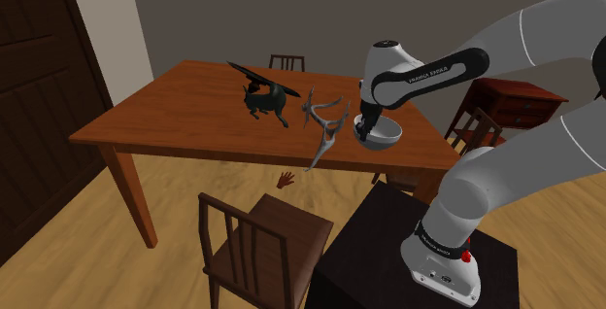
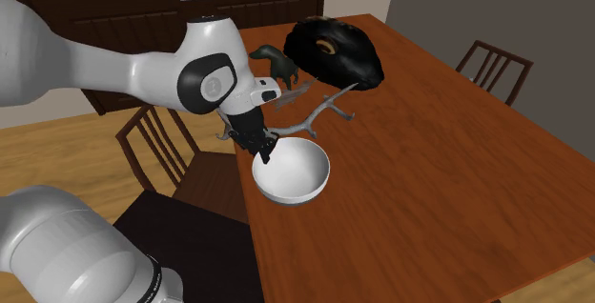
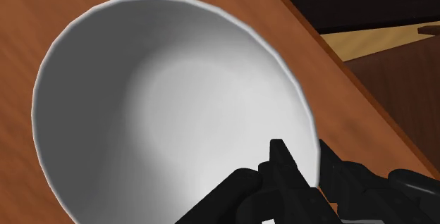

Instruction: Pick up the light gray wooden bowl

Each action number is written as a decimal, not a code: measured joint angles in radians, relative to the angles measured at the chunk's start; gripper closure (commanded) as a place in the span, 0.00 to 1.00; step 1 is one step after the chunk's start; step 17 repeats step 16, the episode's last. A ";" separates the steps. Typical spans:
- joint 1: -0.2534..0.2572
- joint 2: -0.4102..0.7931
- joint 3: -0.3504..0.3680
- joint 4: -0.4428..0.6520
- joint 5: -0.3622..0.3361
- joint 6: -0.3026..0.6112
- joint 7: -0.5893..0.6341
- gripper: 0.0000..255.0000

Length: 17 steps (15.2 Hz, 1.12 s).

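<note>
The plain white bowl [image 1: 382,135] is near the edge of the brown wooden table [image 1: 185,103] that faces the stand. My black gripper [image 1: 367,128] comes down on the bowl's rim on the stand's side. In the second exterior view the gripper [image 2: 264,151] clasps the rim of the bowl [image 2: 294,171], close to the table's edge. The wrist view shows the bowl [image 3: 176,110] from above: one finger [image 3: 282,160] is inside, the other is outside, and the gripper [image 3: 314,172] is shut on the rim. I cannot tell whether the bowl rests on the table or hangs just above it.
A grey branch-shaped ornament [image 1: 325,122] lies right beside the bowl, with a dark animal figure [image 1: 264,95] behind it. A bulky black object [image 2: 336,51] is behind the figure in the second exterior view. A chair [image 1: 257,249] stands by the stand, and a red dresser [image 1: 512,101] is beyond the arm.
</note>
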 measured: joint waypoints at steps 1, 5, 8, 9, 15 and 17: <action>0.000 -0.004 0.000 0.004 0.001 -0.009 -0.002 1.00; 0.004 -0.032 0.004 0.034 0.012 -0.066 -0.014 1.00; 0.007 -0.049 0.007 0.064 0.021 -0.114 -0.023 1.00; 0.008 -0.058 0.009 0.071 0.023 -0.129 -0.025 1.00; 0.012 -0.084 0.015 0.130 0.037 -0.213 -0.042 1.00; 0.013 -0.087 0.016 0.138 0.038 -0.224 -0.044 1.00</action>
